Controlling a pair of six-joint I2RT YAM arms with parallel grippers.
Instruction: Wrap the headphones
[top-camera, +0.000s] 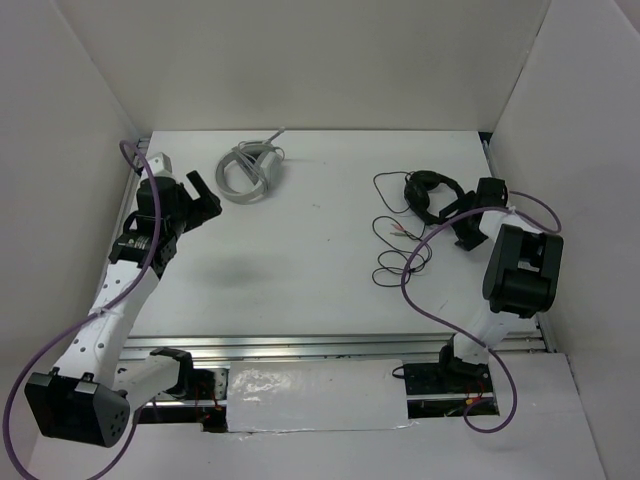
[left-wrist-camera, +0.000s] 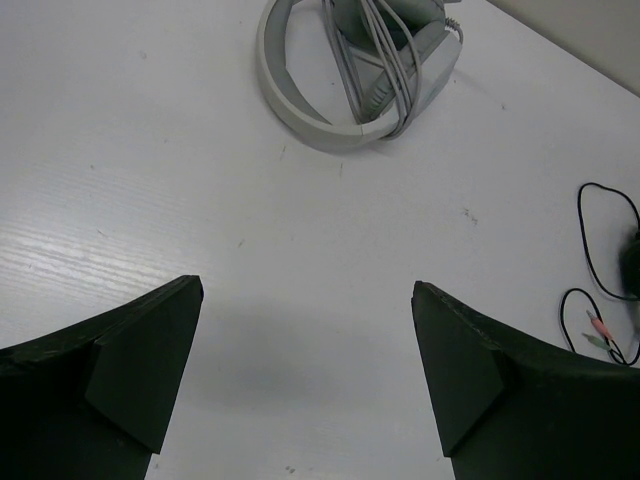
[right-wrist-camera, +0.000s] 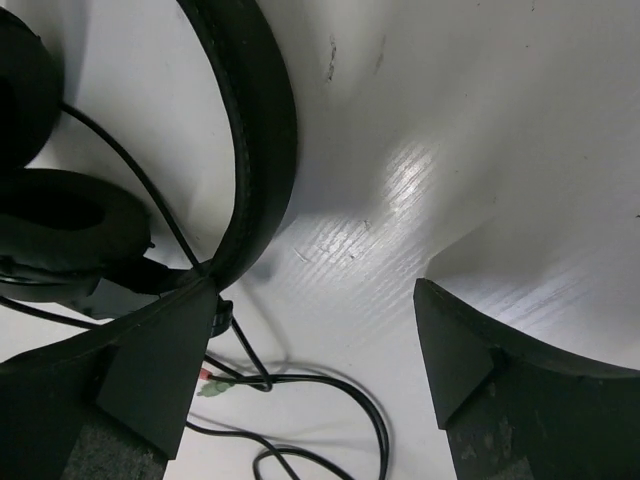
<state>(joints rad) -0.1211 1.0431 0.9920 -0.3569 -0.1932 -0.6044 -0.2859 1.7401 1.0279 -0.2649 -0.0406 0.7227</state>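
The black headphones (top-camera: 430, 193) lie at the table's back right, their thin cable (top-camera: 400, 252) trailing in loose loops toward the front. My right gripper (top-camera: 462, 218) is low beside them. In the right wrist view the curved headband (right-wrist-camera: 255, 130) and one padded earcup (right-wrist-camera: 60, 225) fill the upper left, and the cable (right-wrist-camera: 340, 385) with red and green plugs (right-wrist-camera: 215, 385) runs beneath. The right gripper (right-wrist-camera: 312, 300) is open, its left fingertip (right-wrist-camera: 170, 340) close under the headband's lower end, loops of the cable on the table between the fingers. My left gripper (left-wrist-camera: 307, 290) is open above bare table.
A grey-white headset (top-camera: 250, 170) with pale cord wound on it sits at the back left, just ahead of the left gripper (top-camera: 205, 193). White walls close in the table on three sides. A metal rail (top-camera: 340, 345) runs along the near edge.
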